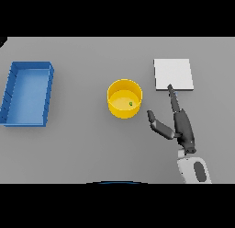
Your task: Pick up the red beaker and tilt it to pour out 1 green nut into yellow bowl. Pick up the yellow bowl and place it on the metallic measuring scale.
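Note:
A yellow bowl (124, 99) stands at the table's middle with one small green nut (131, 103) inside it. To its right lies the metallic measuring scale (173, 74), a flat pale square. My right hand (181, 123) is open to the right of the bowl and apart from it, its fingers stretched toward the scale's near edge and its thumb pointing at the bowl. No red beaker shows in the head view. My left hand does not show.
A blue rectangular bin (27, 93) sits at the far left of the grey table.

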{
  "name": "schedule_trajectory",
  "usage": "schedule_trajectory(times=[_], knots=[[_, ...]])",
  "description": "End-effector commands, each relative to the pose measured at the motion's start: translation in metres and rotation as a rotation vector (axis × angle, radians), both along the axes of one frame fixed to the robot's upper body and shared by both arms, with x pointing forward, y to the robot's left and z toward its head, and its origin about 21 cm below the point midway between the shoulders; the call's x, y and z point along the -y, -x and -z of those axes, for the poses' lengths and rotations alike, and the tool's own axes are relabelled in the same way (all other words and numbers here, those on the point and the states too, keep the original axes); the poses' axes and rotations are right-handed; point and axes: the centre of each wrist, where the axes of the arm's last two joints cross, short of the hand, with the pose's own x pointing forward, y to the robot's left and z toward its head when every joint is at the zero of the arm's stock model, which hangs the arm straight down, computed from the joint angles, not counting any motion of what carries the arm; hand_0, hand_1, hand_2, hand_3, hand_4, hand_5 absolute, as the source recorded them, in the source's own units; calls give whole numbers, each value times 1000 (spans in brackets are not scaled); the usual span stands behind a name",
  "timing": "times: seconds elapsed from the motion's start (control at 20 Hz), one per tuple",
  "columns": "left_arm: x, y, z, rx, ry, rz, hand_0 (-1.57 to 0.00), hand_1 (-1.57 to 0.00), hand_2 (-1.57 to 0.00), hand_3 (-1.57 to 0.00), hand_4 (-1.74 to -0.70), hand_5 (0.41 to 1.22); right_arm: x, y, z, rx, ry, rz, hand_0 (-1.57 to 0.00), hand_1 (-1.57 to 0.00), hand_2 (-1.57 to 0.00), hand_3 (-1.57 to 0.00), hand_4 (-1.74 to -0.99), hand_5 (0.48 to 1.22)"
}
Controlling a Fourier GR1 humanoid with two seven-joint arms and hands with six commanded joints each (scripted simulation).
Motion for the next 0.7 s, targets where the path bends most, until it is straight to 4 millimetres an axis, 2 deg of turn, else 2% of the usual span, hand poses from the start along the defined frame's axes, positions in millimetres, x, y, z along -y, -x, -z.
schedule_trajectory(times=[0.0,0.1,0.4,0.55,0.6,0.65], knots=[[-1,7,10,-3,34,-20,-1571,-1571,-1571,-1464,-1741,1221,2,1,0,5,6,0,1,1,1,1,-1035,650],[2,21,29,6,81,-36,-1571,-1571,-1571,-1442,-1741,1221,3,1,0,14,4,4,1,1,1,1,-1020,645],[14,54,58,30,166,-56,-1571,-1571,-1571,-1512,-1741,1221,2,3,-1,19,-24,-11,1,1,1,1,-1004,648],[20,64,65,8,210,-90,-1571,-1571,-1571,-1541,-1741,1151,5,5,3,31,-31,-19,1,1,1,1,-1012,650],[21,69,73,6,217,-96,-1571,-1571,-1571,-1547,-1741,1123,7,6,3,24,-28,-11,1,1,1,1,-1010,650],[21,72,70,8,214,-93,-1571,-1571,-1571,-1552,-1741,1088,6,4,2,24,-25,-5,1,1,1,1,-1012,648]])
